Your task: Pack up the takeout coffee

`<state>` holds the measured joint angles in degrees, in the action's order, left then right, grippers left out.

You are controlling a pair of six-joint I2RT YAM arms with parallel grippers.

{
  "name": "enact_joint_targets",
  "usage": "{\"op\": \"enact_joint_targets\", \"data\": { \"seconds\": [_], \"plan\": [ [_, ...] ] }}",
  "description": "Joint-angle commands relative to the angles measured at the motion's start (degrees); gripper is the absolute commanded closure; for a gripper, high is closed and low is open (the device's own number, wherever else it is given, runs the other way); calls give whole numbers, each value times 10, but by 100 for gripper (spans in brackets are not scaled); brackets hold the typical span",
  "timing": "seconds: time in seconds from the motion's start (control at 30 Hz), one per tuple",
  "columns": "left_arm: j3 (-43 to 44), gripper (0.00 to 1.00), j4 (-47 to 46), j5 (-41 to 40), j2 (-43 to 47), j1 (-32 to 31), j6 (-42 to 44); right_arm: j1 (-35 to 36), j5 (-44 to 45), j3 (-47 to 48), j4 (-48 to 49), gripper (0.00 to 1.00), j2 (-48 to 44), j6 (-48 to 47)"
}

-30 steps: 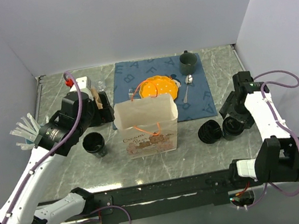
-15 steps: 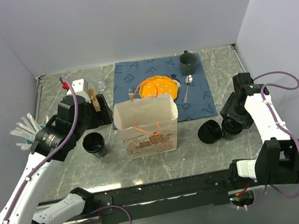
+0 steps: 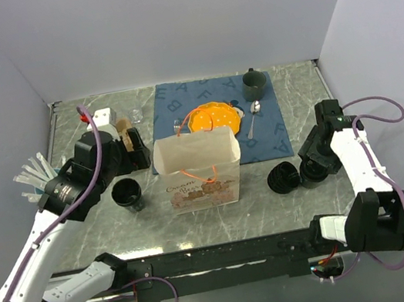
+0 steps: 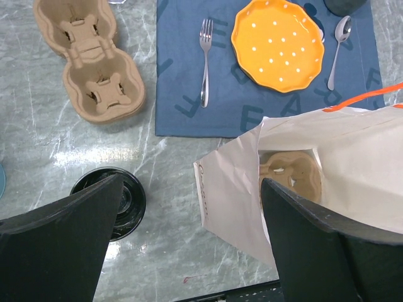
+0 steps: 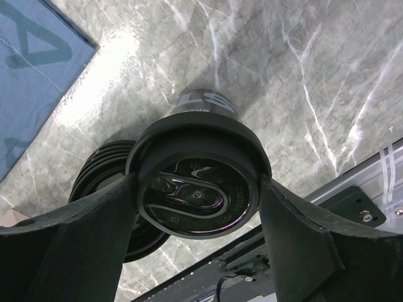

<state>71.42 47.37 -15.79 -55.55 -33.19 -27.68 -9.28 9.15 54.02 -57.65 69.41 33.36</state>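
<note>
A black takeout coffee cup with a lid (image 5: 198, 189) stands on the table, and my right gripper (image 3: 313, 168) is shut on it at the lid rim. A stack of black ribbed lids (image 3: 283, 178) sits just left of it, also in the right wrist view (image 5: 101, 182). A second black cup (image 3: 127, 194), open and without a lid, stands left of the white paper bag (image 3: 198, 171). My left gripper (image 4: 192, 207) is open and empty, high above the gap between that cup (image 4: 119, 201) and the bag (image 4: 239, 189). A cardboard carrier (image 4: 291, 173) lies inside the bag.
Stacked cardboard carriers (image 4: 91, 63) lie at the far left. A blue mat (image 3: 270, 135) holds an orange plate (image 3: 215, 116), a fork (image 4: 204, 60), a spoon (image 3: 255, 114) and a dark green mug (image 3: 253, 83). A cup of clear straws (image 3: 31, 181) stands at the left edge.
My left wrist has turned and drawn slightly left, uncovering the cardboard carriers behind it. The right arm has hardly moved and its gripper has just closed on the lidded cup.
</note>
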Motion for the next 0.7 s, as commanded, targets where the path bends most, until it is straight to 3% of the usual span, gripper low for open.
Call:
{"op": "enact_joint_targets", "data": {
  "seconds": [0.0, 0.3, 0.43, 0.67],
  "plan": [
    [1, 3, -23, -7, 13, 1, 3, -4, 7, -22, 15, 21, -3, -1],
    [16, 0, 3, 4, -1, 1, 2, -6, 27, 3, -9, 31, -8, -19],
    [19, 13, -5, 43, -10, 1, 7, -5, 32, 28, -21, 38, -14, -37],
    [24, 27, -19, 67, -39, 1, 0, -6, 48, 70, -49, 43, -30, -75]
  ]
}}
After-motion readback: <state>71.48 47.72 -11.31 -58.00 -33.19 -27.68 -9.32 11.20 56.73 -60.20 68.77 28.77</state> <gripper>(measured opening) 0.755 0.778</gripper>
